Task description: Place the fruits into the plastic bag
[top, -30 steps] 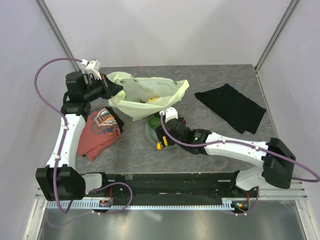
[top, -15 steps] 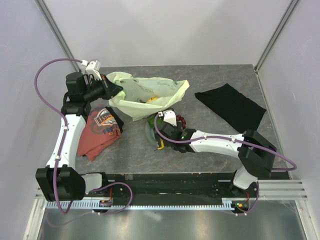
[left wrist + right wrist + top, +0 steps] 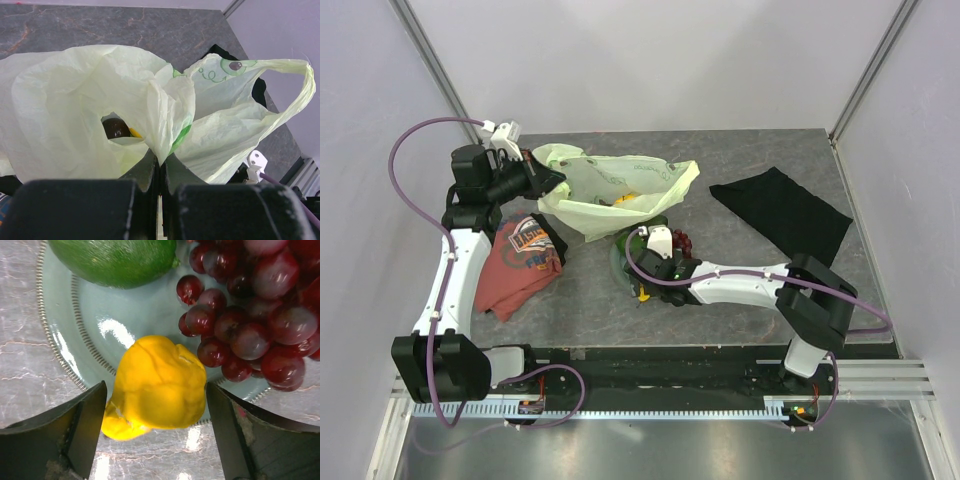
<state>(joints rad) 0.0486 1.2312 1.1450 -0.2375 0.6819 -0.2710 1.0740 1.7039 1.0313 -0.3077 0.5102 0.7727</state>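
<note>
My right hand (image 3: 156, 437) is released, straddling the yellow pear (image 3: 159, 382), which overhangs the plate (image 3: 95, 315) rim. Closing off-centre could squirt it onto the counter (image 3: 25, 365) or drag the grapes (image 3: 250, 325). Farther off, my left hand (image 3: 159, 200) is clenched on the plastic bag (image 3: 75, 95). Its mouth looks narrow, so the pear could catch the fold.

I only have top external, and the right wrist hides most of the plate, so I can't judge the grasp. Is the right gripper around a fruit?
Observer: Right wrist view: the right gripper is open, fingers either side of the yellow pear on the plate rim.
Operator: What else is on it?
Observer: The dark green oval fruit and the grape bunch.
Operator: Is the bag held?
Observer: Left wrist view: the left gripper is shut on a fold of the plastic bag.
</note>
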